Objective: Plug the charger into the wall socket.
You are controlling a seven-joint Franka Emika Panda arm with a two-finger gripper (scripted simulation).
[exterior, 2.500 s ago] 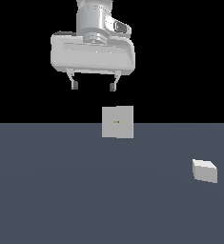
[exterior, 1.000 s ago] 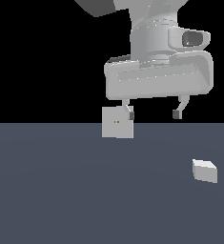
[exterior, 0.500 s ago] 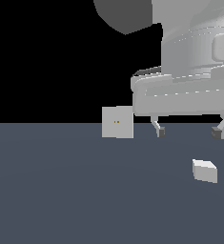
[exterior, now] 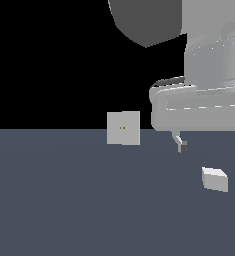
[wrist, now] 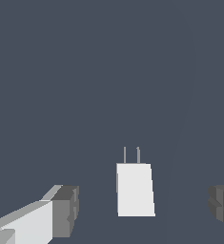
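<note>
The charger (exterior: 215,179) is a small off-white block lying on the dark grey floor at the exterior view's right. In the wrist view the charger (wrist: 135,189) shows two thin prongs pointing away from the block. My gripper (exterior: 213,148) hangs open just above it, one fingertip (exterior: 183,147) visible to the block's left and the other cut off at the frame edge. Through the wrist camera the gripper (wrist: 144,212) has its fingers wide apart with the block between them, untouched. The wall socket (exterior: 123,128) is an upright light-grey square plate with two orange dots, standing farther back to the left.
The dark grey floor (exterior: 64,200) spreads flat around both objects, with black background behind. The arm's large grey body (exterior: 209,70) fills the upper right of the exterior view.
The arm has swept from above the wall socket toward the exterior view's right and come lower, ending over the charger. The fingers have stayed apart throughout. Charger and socket have not moved.
</note>
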